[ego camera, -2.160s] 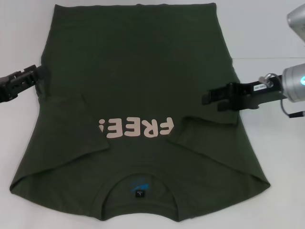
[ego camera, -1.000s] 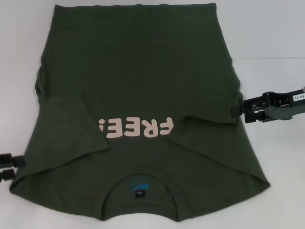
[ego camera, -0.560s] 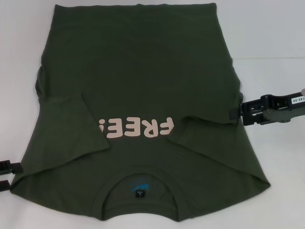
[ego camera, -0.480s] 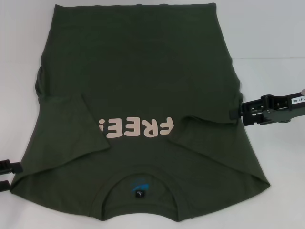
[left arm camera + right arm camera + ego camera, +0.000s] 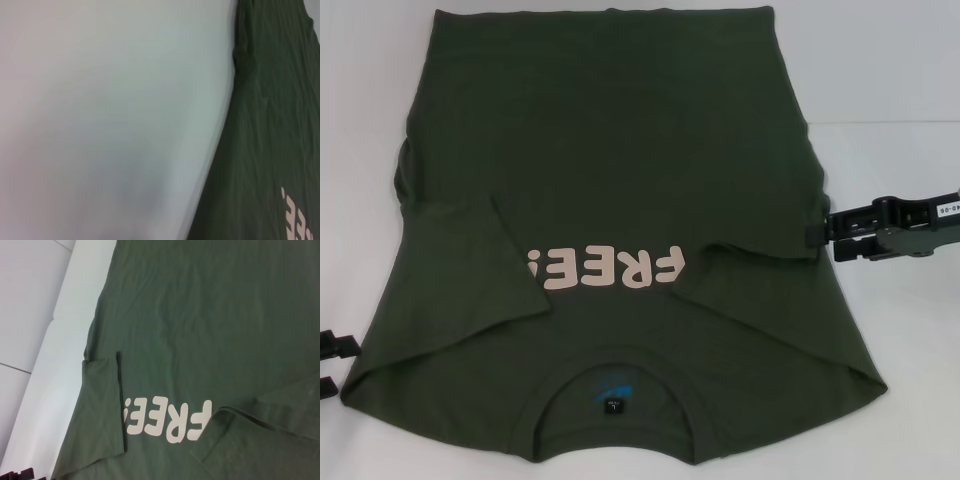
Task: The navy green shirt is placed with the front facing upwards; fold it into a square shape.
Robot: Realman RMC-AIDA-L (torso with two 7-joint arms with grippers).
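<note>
The right gripper (image 5: 810,235), not visibly gripping anything, hovers over the dark olive cotton T-shirt (image 5: 610,180) at its side edge; the left gripper (image 5: 335,365), fingers parted, waits beside the shoulder, likely to fold. The shirt lies flat, sleeves tucked inward.

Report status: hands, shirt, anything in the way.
Left hand open, off the shirt's near left corner. Right hand at its right edge. Shirt flat, both sleeves folded in. Nothing in the way.
</note>
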